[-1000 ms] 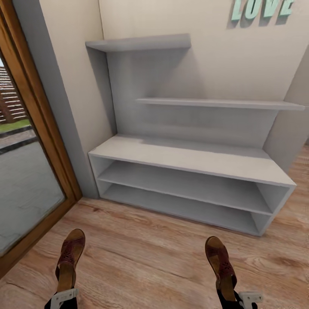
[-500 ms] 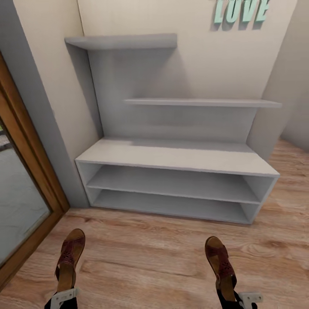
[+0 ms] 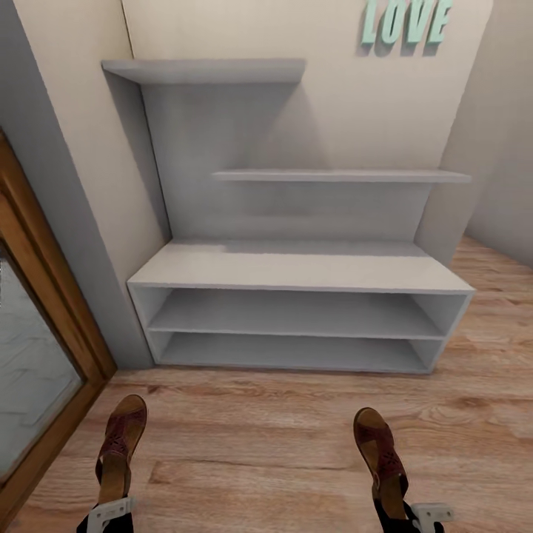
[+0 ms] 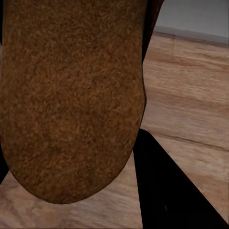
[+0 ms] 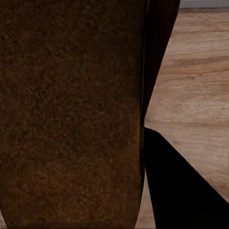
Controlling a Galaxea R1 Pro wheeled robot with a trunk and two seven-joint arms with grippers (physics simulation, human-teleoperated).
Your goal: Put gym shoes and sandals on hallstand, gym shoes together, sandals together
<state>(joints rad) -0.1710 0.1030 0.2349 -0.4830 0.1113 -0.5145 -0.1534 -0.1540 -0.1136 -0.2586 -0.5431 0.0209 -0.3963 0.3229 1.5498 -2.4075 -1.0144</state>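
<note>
The pale grey hallstand [image 3: 296, 270] stands ahead against the wall, with all its shelves bare. Both dark brown sandals are held up above the corridor floor [image 3: 259, 451], toes pointing toward the rack. My left gripper [image 3: 111, 511] is shut on the heel end of the left sandal [image 3: 121, 444]. My right gripper [image 3: 414, 512] is shut on the heel end of the right sandal [image 3: 379, 451]. In the wrist views, a tan sole [image 4: 71, 95] and a darker sole [image 5: 71, 109] loom close, each beside a dark finger [image 4: 162, 191] [image 5: 176, 186]. The two gym shoes are out of view.
A wood-framed glass door [image 3: 44, 348] runs along the left. Green LOVE letters [image 3: 406, 21] hang on the wall above the rack. Open plank floor stretches between me and the rack and on past its right end [image 3: 496, 296].
The whole view has turned, so the rack now sits further left and more square-on, with less of the door in sight. Both sandals stay held in the same places.
</note>
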